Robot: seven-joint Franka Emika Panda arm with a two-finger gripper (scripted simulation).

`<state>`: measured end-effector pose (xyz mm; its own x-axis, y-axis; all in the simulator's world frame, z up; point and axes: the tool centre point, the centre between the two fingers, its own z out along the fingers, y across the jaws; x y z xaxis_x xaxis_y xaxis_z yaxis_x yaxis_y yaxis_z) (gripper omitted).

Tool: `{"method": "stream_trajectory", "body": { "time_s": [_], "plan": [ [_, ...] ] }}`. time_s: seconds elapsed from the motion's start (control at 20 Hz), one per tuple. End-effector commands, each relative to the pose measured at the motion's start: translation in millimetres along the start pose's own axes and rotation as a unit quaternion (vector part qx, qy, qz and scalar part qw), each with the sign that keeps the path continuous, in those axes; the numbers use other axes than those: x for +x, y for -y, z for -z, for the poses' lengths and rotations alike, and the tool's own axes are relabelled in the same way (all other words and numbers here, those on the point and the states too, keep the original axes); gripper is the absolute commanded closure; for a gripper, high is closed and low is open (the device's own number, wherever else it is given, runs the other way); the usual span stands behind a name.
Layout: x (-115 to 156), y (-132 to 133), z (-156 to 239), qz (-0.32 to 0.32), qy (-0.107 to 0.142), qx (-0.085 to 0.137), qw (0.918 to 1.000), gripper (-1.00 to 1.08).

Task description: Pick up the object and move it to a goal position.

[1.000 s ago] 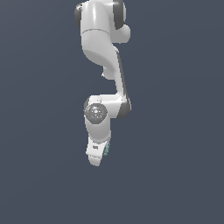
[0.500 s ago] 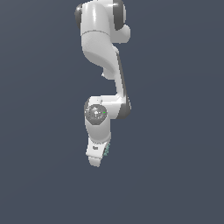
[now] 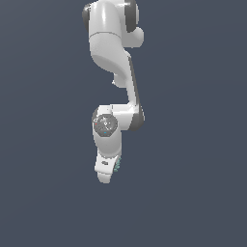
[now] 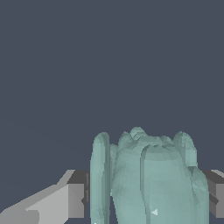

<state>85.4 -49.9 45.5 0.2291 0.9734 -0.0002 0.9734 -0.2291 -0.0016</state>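
The arm [image 3: 113,72] hangs down the middle of the exterior view against a plain dark blue-grey backdrop. Its broad white upper link starts at the top edge, narrows into a slimmer link running down toward the exterior view's right, and bends at a dark-capped joint into the wrist, where a round grey disc faces the camera.

Below the wrist sits the white gripper [image 3: 110,170], pointing downward and tilted slightly. From this side its body hides most of what lies between the fingers.

The object [image 3: 117,164] shows in the exterior view only as a thin sliver of pale teal along the gripper's edge on the exterior view's right. In the wrist view the object [image 4: 148,183] is far clearer: a pale teal-green lump with rounded vertical ridges and a bumpy crown, filling the space between the two fingers [image 4: 76,199]. Each finger's dark grey pad presses against one flank of it, so the gripper is closed partway onto the piece and holds it, its width keeping the fingers apart. Nothing but backdrop lies beyond it.
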Motion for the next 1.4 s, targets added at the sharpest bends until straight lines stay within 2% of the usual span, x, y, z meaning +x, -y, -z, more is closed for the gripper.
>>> {"method": "stream_trajectory", "body": {
  "time_s": [0.0,0.35,1.0,1.35],
  "plan": [
    [-1,-2,9,0.000,0.000,-0.001,1.0000,1.08],
    [-7,-8,60,0.000,0.000,-0.001,1.0000,1.08],
    [-21,-27,194,0.001,-0.001,-0.001,1.0000,1.08],
    [-26,-35,237,0.000,-0.001,-0.001,1.0000,1.08]
  ]
}}
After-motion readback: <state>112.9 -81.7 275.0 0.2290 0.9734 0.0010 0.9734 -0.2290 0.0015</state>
